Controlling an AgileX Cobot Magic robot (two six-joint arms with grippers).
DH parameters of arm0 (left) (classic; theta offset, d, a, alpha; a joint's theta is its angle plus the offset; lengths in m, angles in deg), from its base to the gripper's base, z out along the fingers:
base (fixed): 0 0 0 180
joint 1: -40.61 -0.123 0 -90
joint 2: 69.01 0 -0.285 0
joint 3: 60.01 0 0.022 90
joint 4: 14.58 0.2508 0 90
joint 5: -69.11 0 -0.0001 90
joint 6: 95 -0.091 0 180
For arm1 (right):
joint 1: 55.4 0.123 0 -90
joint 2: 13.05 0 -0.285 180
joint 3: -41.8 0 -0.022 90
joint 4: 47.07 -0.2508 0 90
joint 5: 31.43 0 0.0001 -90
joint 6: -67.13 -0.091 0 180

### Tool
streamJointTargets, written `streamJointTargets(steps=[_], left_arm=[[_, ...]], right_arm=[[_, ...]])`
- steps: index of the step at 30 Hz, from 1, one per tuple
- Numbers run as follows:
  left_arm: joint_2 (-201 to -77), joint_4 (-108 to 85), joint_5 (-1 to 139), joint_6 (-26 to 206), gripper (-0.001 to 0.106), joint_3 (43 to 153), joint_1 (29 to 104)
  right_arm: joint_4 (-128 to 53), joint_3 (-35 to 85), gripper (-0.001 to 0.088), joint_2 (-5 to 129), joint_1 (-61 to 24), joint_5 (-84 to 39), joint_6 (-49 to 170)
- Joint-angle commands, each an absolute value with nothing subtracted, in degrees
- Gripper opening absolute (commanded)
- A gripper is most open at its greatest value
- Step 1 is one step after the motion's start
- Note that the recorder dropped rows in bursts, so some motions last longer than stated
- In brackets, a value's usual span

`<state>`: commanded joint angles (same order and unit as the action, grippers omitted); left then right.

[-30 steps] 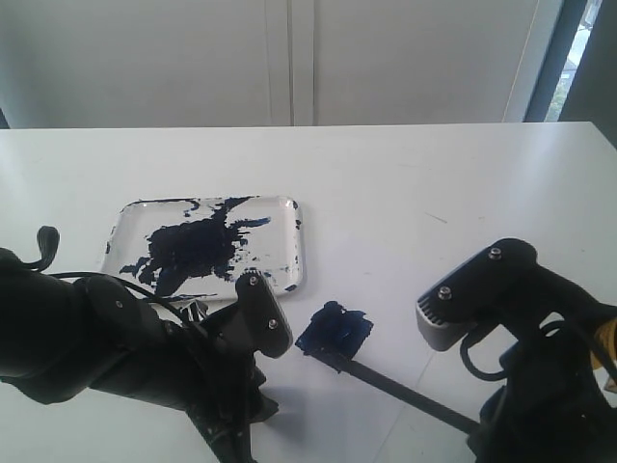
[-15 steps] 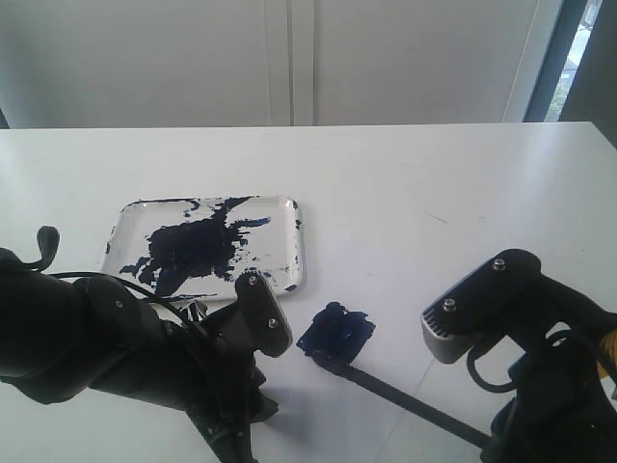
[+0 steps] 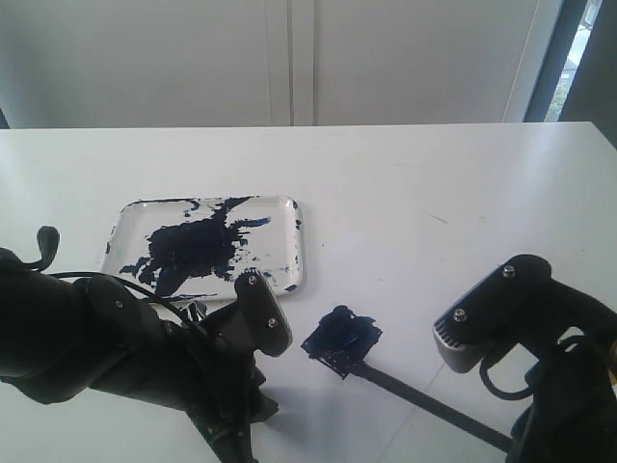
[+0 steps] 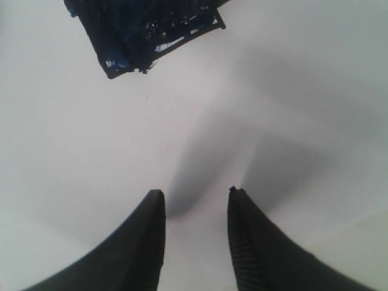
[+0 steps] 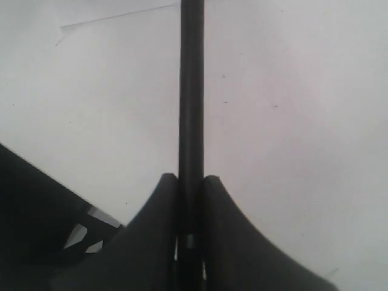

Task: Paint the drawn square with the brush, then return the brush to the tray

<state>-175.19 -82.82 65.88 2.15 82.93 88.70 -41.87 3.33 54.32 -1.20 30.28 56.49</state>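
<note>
Where the outside camera looks over the white table (image 3: 434, 183), the navy-smeared tray (image 3: 300, 253) lies at nine o'clock of its middle, and the drawn square (image 3: 340, 340), blotched dark blue, sits just apart at four o'clock from the tray. The brush (image 3: 424, 403) touches the square's edge and runs toward four o'clock, under the right arm (image 3: 521, 313). The left arm (image 3: 135, 352) bulks at six o'clock of the tray, hiding the table there

From the left wrist, the left gripper (image 4: 195, 194) hangs spread over bare table, holding nothing, near the square

From the right wrist, the right gripper (image 5: 190, 180) is clamped on the brush's black handle
</note>
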Motion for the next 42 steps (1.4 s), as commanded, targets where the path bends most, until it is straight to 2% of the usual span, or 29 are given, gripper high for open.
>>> streamJointTargets(steps=[13,31,42], left_arm=[[-175.2,-82.8,65.7,2.3,0.041,82.9,88.7],[-175.2,-82.8,64.6,2.3,0.041,82.9,88.7],[-175.2,-82.8,64.8,2.4,0.041,82.9,88.7]], right_arm=[[-35.9,3.3,0.0000,54.3,-1.2,22.8,52.4],[-34.5,3.2,0.0000,54.3,-1.2,20.9,51.1],[-33.9,3.2,0.0000,58.8,-1.2,20.8,50.4]])
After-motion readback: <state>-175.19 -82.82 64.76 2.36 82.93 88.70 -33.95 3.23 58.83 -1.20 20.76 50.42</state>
